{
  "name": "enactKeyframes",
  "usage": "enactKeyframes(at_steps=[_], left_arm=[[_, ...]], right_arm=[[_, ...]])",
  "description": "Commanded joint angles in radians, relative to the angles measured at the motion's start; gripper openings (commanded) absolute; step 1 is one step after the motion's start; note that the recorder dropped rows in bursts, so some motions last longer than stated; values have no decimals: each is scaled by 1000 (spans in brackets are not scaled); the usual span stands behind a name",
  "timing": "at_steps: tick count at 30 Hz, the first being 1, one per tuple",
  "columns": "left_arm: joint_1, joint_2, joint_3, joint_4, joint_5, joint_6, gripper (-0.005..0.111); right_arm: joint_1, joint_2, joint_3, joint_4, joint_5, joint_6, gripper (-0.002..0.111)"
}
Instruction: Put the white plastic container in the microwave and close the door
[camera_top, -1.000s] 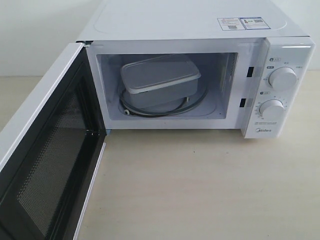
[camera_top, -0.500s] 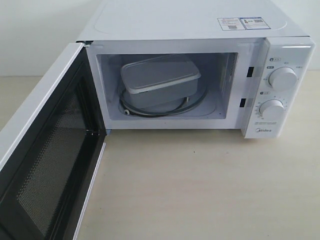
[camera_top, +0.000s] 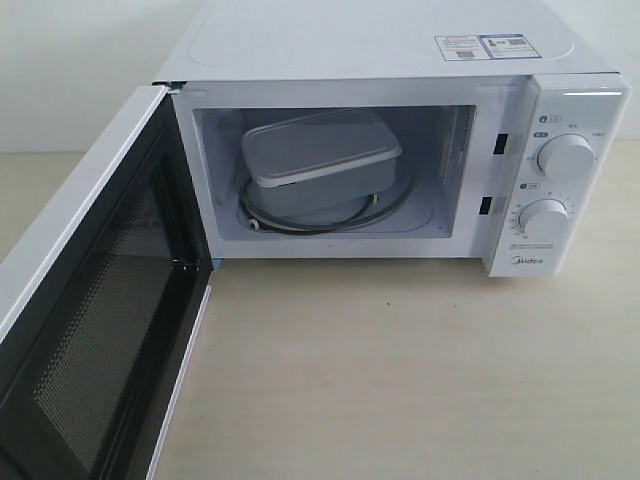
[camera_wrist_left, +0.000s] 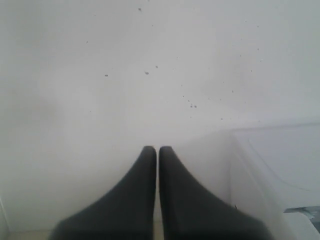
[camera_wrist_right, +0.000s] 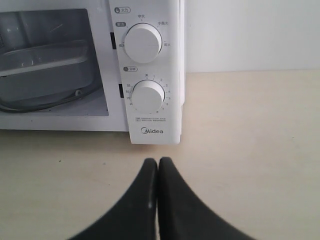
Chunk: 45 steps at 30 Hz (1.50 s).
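Observation:
The white plastic container (camera_top: 318, 165) sits inside the open microwave (camera_top: 390, 60), resting on the turntable ring; it also shows through the opening as the container (camera_wrist_right: 45, 67). The door (camera_top: 95, 330) stands swung wide open to the left, its black inner face and mesh window showing. Neither gripper appears in the exterior view. My right gripper (camera_wrist_right: 158, 161) is shut and empty, above the tabletop, well back from the microwave's dial panel (camera_wrist_right: 145, 70). My left gripper (camera_wrist_left: 157, 149) is shut and empty, facing a plain white wall with the microwave's white corner (camera_wrist_left: 280, 170) beside it.
Beige tabletop (camera_top: 420, 370) stretches in front of the microwave. Two round dials (camera_top: 565, 157) sit on the right panel above the Midea logo. Stickers (camera_top: 482, 46) lie on the microwave's top. A white wall stands behind.

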Motion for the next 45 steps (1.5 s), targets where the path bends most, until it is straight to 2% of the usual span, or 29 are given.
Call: enactKeyframes(at_steps=[1, 5, 7, 8, 10, 13, 15, 16, 19, 21, 23, 28, 31, 34, 35, 38, 39, 42, 45], left_arm=[[-1, 30, -4, -13, 160, 7, 4], [-1, 62, -4, -36, 475, -12, 4], [-1, 80, -4, -163, 590, -27, 4], [-1, 96, -4, -339, 649, 31, 4], [-1, 127, -4, -527, 732, 223, 4], [-1, 194, -4, -582, 824, 260, 4], [-1, 256, -4, -678, 876, 289, 4], [-1, 297, -4, -793, 902, 389, 4], [-1, 413, -4, -1207, 1009, 843, 4], [-1, 467, -21, -1303, 1078, 928, 4], [-1, 503, -50, -1316, 1136, 930, 4], [-1, 506, -92, -1260, 1153, 972, 4], [-1, 490, -97, -1249, 1102, 991, 4], [-1, 484, -97, -1235, 969, 995, 4], [-1, 492, -97, -1235, 962, 1005, 4], [-1, 533, -97, -1235, 1080, 1093, 4], [-1, 536, -97, -1235, 1083, 1098, 4], [-1, 530, -97, -1235, 1030, 1122, 4], [-1, 511, -97, -1242, 936, 1144, 4]], right_arm=[[-2, -6, -1, -11, 0, 3, 0], [-2, -6, -1, -11, 0, 3, 0], [-2, -6, -1, -11, 0, 3, 0], [-2, -6, -1, -11, 0, 3, 0], [-2, -6, -1, -11, 0, 3, 0], [-2, -6, -1, -11, 0, 3, 0], [-2, -6, -1, -11, 0, 3, 0], [-2, -6, -1, -11, 0, 3, 0], [-2, -6, -1, -11, 0, 3, 0], [-2, -6, -1, -11, 0, 3, 0], [-2, -6, -1, -11, 0, 3, 0], [-2, -6, -1, -11, 0, 3, 0], [-2, -6, -1, -11, 0, 3, 0], [-2, -6, -1, -11, 0, 3, 0], [-2, -6, -1, -11, 0, 3, 0], [-2, -6, -1, -11, 0, 3, 0], [-2, -6, -1, -11, -2, 3, 0], [-2, -6, -1, -11, -100, 3, 0], [-2, -6, -1, -11, -121, 3, 0]])
